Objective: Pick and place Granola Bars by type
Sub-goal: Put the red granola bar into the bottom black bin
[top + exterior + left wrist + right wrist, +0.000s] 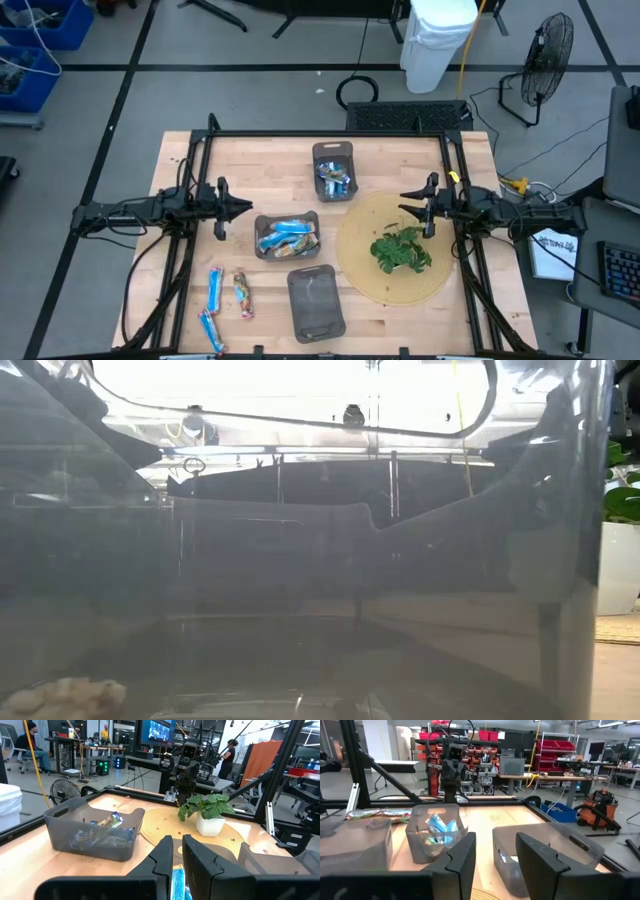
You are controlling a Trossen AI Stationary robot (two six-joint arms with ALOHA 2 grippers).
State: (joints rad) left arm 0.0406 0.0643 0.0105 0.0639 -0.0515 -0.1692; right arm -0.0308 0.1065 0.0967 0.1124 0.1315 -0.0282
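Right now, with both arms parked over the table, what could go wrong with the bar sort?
1. Three loose granola bars lie close together near the table's front-left edge; a grasp may nudge a neighbour or catch two.
2. The middle tray holds a jumbled pile, so types could mix.
3. The plant sits just below the open right end effector; a reach toward the front empty tray could clip it.

Three grey trays (pixel 316 301) and a potted plant (pixel 401 249) on a round mat (pixel 360 262).
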